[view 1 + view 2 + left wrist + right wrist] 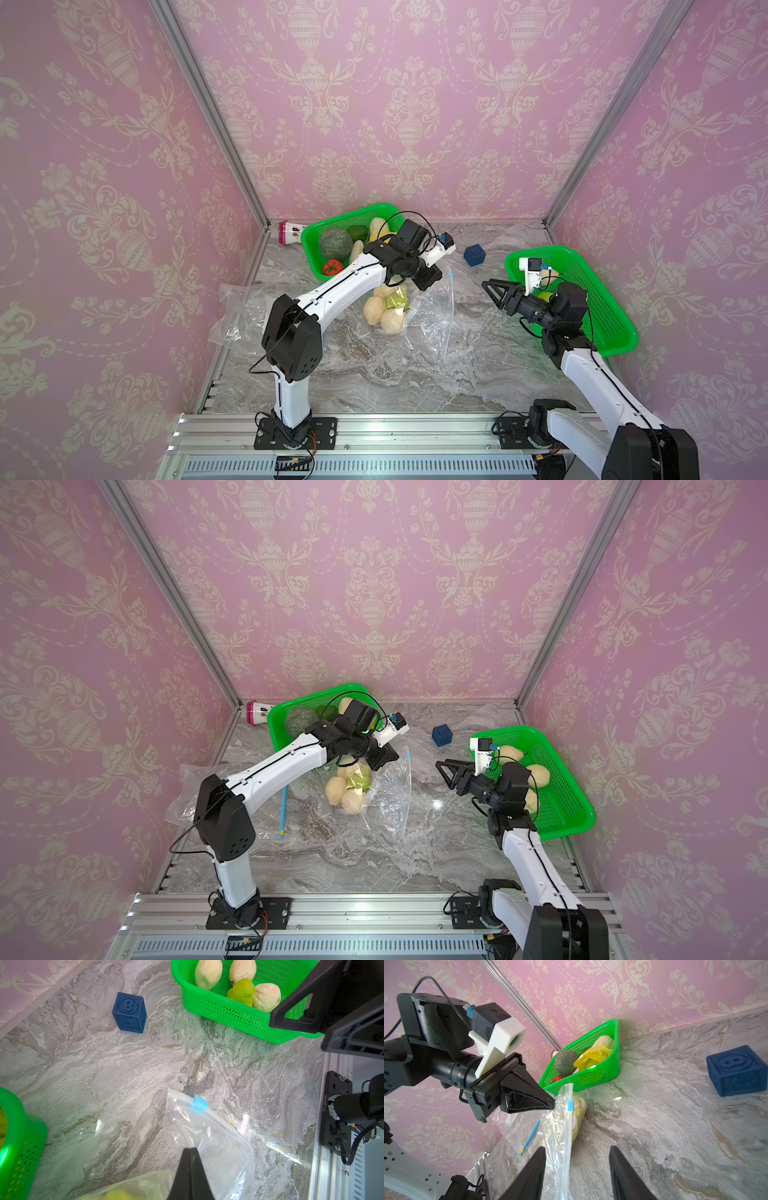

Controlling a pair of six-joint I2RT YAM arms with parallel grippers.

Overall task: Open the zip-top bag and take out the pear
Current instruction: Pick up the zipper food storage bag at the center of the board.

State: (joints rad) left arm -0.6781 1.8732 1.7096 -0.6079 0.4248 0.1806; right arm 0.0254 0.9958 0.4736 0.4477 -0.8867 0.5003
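at table centre: bag [432,324] holds pears [376,309], zip edge running front to back, facing right side. left gripper [552,1103] clamped on bag's top edge beside blue slider [570,1105]. right gripper [577,1148] jaws apart, empty, right of bag, pointing at zip; likely nearer arm for slider.

- A clear plastic zip-top bag [432,320] lies crumpled on the grey marble surface [395,382]. Its upper film is held up, pinched in the closed left hand [190,1149].
- Its light-blue slider [570,1105] sits near the far end of the zip strip.
- Inside, several pale cream pears [372,309] and one yellow-green pear [397,298] are bunched together, touching, at the bag's bottom end.
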